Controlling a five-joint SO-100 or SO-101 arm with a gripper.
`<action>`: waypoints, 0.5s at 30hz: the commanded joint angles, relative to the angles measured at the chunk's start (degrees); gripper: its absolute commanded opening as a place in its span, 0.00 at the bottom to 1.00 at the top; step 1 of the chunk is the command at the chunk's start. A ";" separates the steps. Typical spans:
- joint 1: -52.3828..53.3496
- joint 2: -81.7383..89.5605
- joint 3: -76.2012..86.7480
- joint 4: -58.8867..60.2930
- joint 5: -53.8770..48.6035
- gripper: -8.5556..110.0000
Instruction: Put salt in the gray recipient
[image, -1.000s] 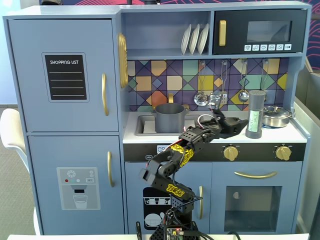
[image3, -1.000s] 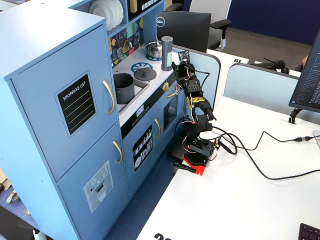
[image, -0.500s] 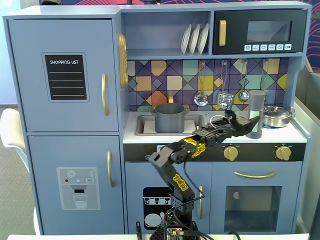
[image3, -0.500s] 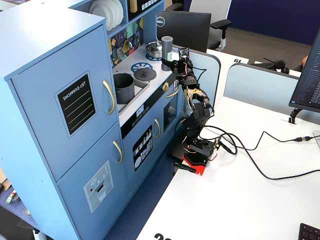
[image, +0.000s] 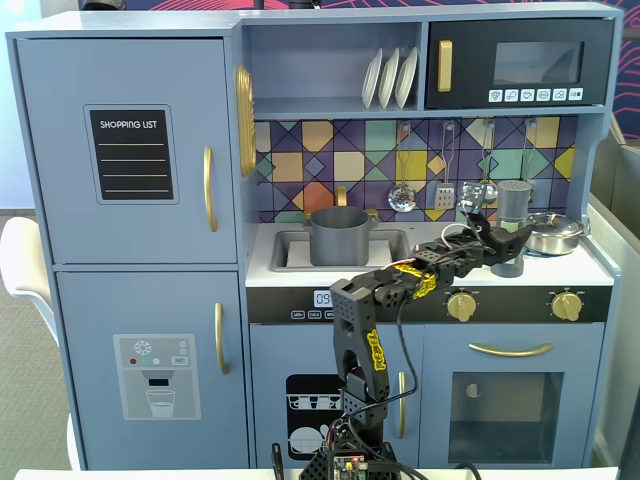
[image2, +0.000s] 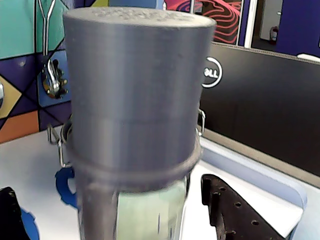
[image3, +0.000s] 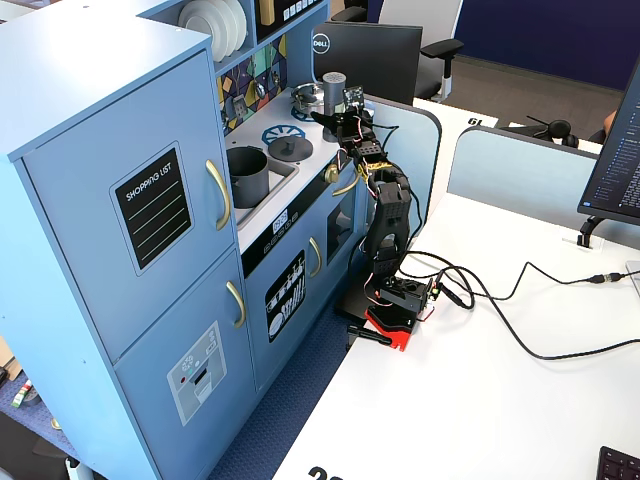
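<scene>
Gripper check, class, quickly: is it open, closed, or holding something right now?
Gripper: open, its fingers either side of the salt shaker on the counter, not yet closed on it.

The salt (image2: 135, 100) was dark gray with a paler cap and pale green label; the gray recipient (image: 339, 236) was matte gray. The backsplash (image: 300, 160) bore multicoloured triangles; the cabinet (image: 130, 300) was pale blue.
</scene>
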 joint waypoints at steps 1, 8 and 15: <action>-0.53 -3.69 -9.23 -1.32 -1.32 0.49; -1.49 -10.11 -16.79 -1.76 -2.11 0.47; -2.81 -15.03 -24.35 0.44 -2.90 0.30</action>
